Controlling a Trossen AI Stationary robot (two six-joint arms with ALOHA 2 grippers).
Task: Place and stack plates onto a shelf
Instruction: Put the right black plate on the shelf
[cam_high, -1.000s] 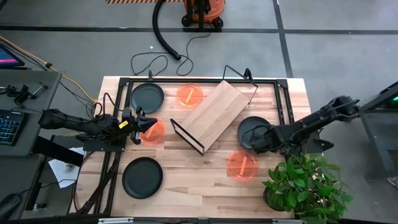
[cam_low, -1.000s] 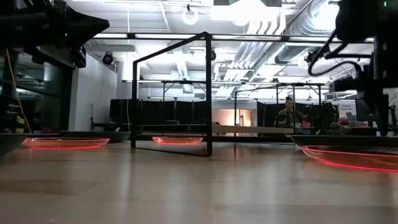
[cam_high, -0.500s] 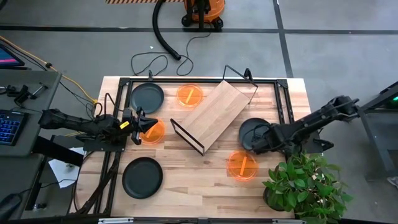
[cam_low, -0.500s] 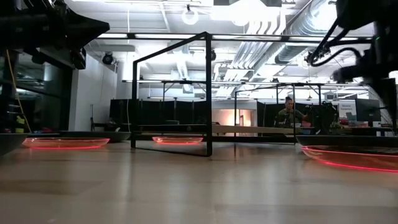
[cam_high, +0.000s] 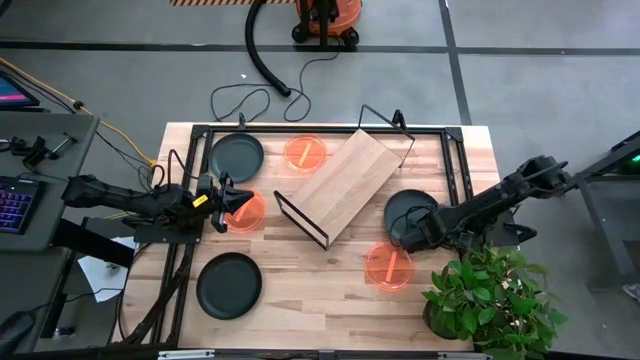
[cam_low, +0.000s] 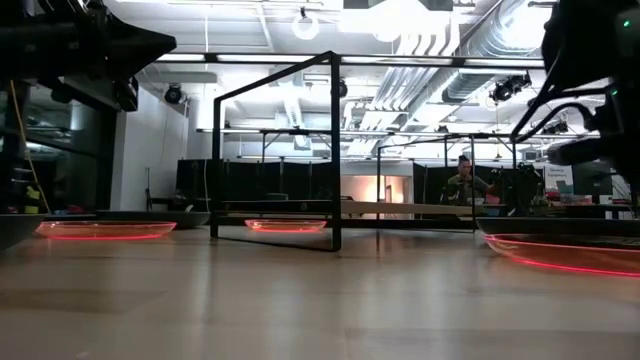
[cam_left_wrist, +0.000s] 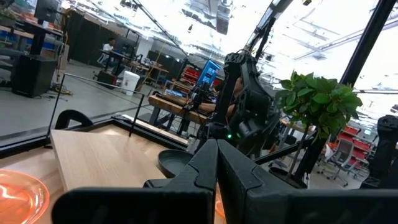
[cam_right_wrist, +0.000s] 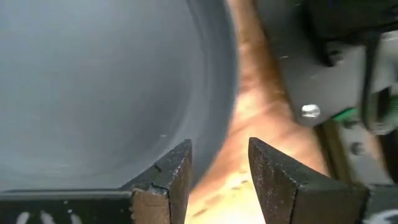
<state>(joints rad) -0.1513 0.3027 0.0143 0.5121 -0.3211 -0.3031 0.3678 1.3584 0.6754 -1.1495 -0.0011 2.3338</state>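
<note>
Six plates lie flat on the table. Three are dark (cam_high: 237, 156), (cam_high: 229, 285), (cam_high: 410, 210). Three are orange (cam_high: 305, 153), (cam_high: 247, 213), (cam_high: 390, 267). The shelf (cam_high: 345, 183), a light-wood board on a black wire frame, stands at a slant mid-table. My right gripper (cam_high: 399, 236) is open at the near edge of the right-hand dark plate (cam_right_wrist: 93, 81). One finger (cam_right_wrist: 174, 168) is over the plate's inside and the other (cam_right_wrist: 270, 171) is outside the rim. My left gripper (cam_high: 228, 203) is shut and hovers at the left edge of the middle orange plate. My right gripper (cam_right_wrist: 219, 149) straddles the dark plate's near rim (cam_right_wrist: 217, 124), coming in low from the table's right side. One finger is inside the rim and one outside. I cannot tell whether either finger touches the plate. The plate lies flat on the table.
A potted plant (cam_high: 490, 300) stands at the table's near right corner, close behind my right arm. A black frame (cam_high: 330, 130) runs along the table's far and side edges. Bare wood lies between the near dark plate and the near orange plate.
My right gripper has moved a little toward the table's near side and slightly to the right. Its arm has shifted at the low view's right side. The plates, the shelf and my left arm have kept still.
</note>
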